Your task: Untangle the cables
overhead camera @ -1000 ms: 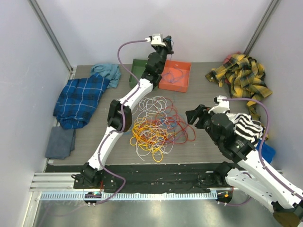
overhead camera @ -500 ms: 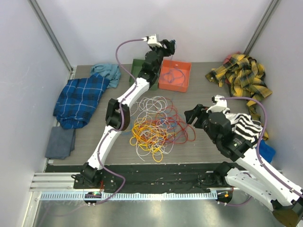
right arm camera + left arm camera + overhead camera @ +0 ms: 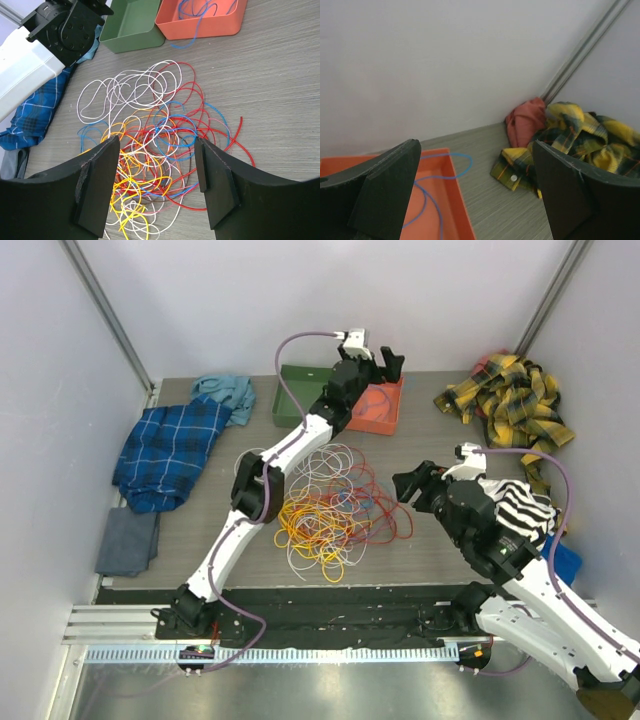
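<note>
The cables (image 3: pixel 330 505) lie in a loose tangle of white, yellow, orange, red and blue loops on the table's middle, also seen in the right wrist view (image 3: pixel 155 150). One blue cable (image 3: pixel 427 195) lies in the orange tray (image 3: pixel 457 200), one loop hanging over its near rim. My left gripper (image 3: pixel 378 362) hangs open above the tray's far right corner, nothing between its fingers (image 3: pixel 476 150). My right gripper (image 3: pixel 412 485) hovers open just right of the tangle, empty, its jaws framing the red and blue loops (image 3: pixel 156 145).
A green tray (image 3: pixel 300 390) stands left of the orange tray (image 3: pixel 372 405). Blue plaid (image 3: pixel 170 450), teal (image 3: pixel 225 390) and grey (image 3: pixel 128 540) cloths lie at the left. A yellow plaid shirt (image 3: pixel 510 400) and red cloth (image 3: pixel 525 117) fill the back right corner; a striped cloth (image 3: pixel 525 505) lies at the right.
My left gripper has gone from shut to open and swung right over the orange tray. The right arm has barely moved.
</note>
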